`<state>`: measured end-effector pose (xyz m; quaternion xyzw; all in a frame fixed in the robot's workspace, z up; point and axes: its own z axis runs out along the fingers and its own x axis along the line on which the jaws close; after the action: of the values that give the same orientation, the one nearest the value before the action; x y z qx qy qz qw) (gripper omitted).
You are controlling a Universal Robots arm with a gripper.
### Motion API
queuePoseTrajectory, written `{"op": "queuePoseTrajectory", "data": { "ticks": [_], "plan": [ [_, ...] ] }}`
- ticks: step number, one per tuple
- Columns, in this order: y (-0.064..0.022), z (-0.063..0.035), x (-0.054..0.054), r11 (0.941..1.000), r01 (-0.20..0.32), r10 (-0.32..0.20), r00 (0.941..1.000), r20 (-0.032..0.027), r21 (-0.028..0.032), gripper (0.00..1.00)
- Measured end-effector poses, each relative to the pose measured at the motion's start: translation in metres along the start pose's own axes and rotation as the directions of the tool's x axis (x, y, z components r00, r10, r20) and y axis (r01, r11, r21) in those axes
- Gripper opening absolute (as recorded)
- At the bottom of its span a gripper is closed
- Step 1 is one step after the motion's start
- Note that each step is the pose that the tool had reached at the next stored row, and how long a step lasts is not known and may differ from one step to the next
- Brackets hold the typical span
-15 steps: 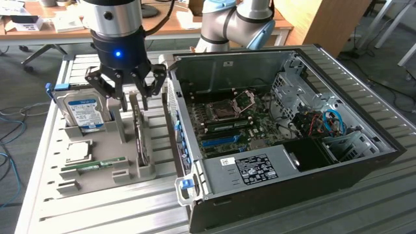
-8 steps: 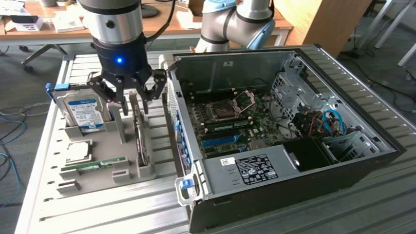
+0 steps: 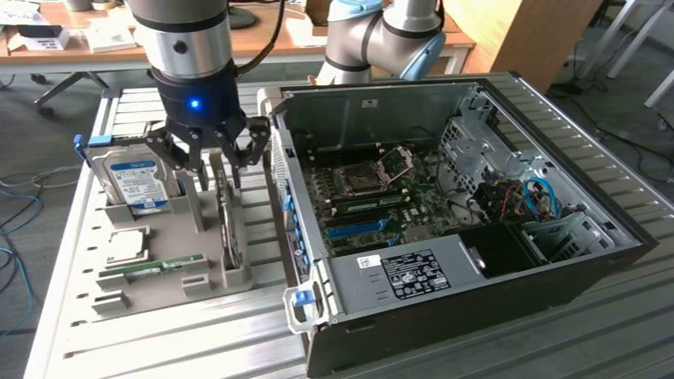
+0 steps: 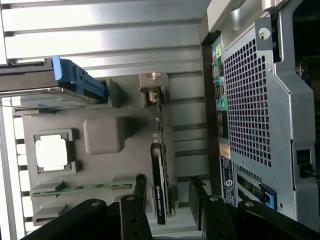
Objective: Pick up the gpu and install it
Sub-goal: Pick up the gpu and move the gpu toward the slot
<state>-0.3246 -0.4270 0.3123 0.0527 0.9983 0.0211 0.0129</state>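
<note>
The gpu (image 3: pixel 227 229) stands on its edge in a slot of the grey holder tray (image 3: pixel 158 288), to the exterior view's left of the open computer case (image 3: pixel 453 213). From the wrist view, the gpu (image 4: pixel 160 175) is a thin black and brown card seen edge-on. My gripper (image 3: pixel 216 162) hovers just above its far end, open, with one finger on each side of the card. In the wrist view the gripper (image 4: pixel 169 195) straddles the card without touching it, and the card lies nearer to one finger (image 4: pixel 140 190). The case's motherboard has a blue slot (image 3: pixel 364 229).
The tray also holds an upright hard drive with a blue label (image 3: pixel 135 185), a silver CPU (image 3: pixel 125 245) and a green RAM stick (image 3: pixel 158 268). The case's rear panel (image 4: pixel 250 115) is close beside the tray. A second arm (image 3: pixel 380 35) stands behind the case.
</note>
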Motion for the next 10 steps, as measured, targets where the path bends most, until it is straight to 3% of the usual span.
{"op": "queuePoseTrajectory", "data": {
  "ticks": [4, 10],
  "plan": [
    [-0.0054, -0.0002, -0.0006, 1.0, 0.0, 0.0, 1.0, 0.0, 0.0001, 0.47],
    [-0.0059, 0.0026, -0.0006, 1.0, 0.0, 0.0, 1.0, 0.0002, 0.0, 0.47]
  ]
}}
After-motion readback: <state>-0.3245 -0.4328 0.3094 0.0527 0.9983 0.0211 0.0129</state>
